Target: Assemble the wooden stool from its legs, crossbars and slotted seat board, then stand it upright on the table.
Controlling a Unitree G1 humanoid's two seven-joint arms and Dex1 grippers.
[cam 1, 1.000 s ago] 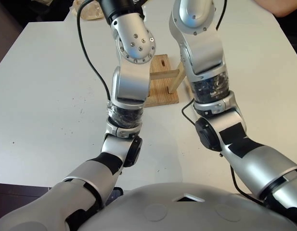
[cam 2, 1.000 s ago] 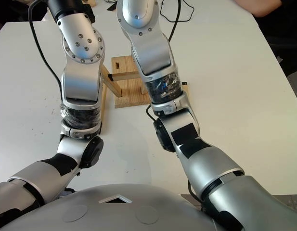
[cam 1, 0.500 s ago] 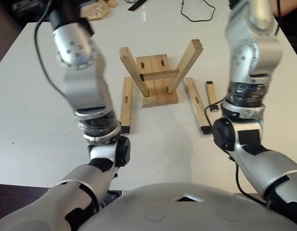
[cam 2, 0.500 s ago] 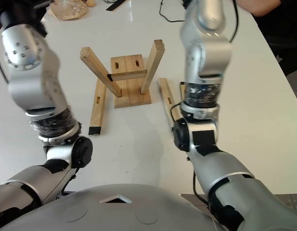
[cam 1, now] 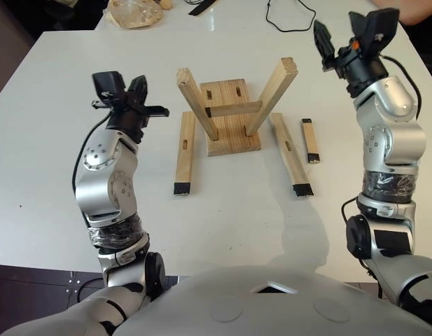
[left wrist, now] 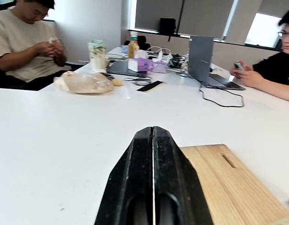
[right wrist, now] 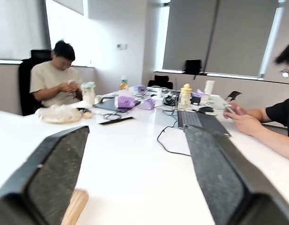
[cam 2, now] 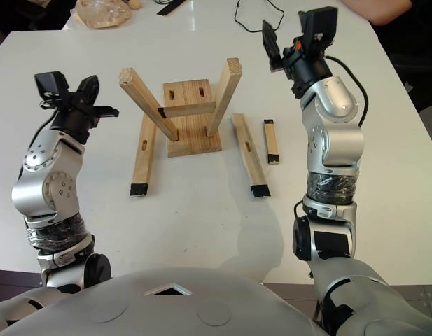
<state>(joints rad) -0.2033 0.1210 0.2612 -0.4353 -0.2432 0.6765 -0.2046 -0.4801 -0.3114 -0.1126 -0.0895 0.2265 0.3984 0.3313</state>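
The seat board point(cam 1: 230, 136) lay on the worktop point(cam 1: 54, 182), two legs point(cam 1: 196, 105) fitted. Left of it, the clenched left hand point(left wrist: 153, 135) had to open squarely over the loose leg point(cam 1: 184, 150); the right hand point(cam 1: 346, 33) hung released.

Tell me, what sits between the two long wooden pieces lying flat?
The slotted seat board, with a left leg and a right leg rising from it, joined by a crossbar; the left eye view shows it.

- We find the seat board point(cam 1: 233, 138) hemmed: first upright leg point(cam 1: 197, 103) at 9 o'clock, second upright leg point(cam 1: 272, 94) at 3, crossbar point(cam 1: 233, 108) bridging them.
- Open table point(cam 1: 233, 203) at 6 o'clock gives passage.
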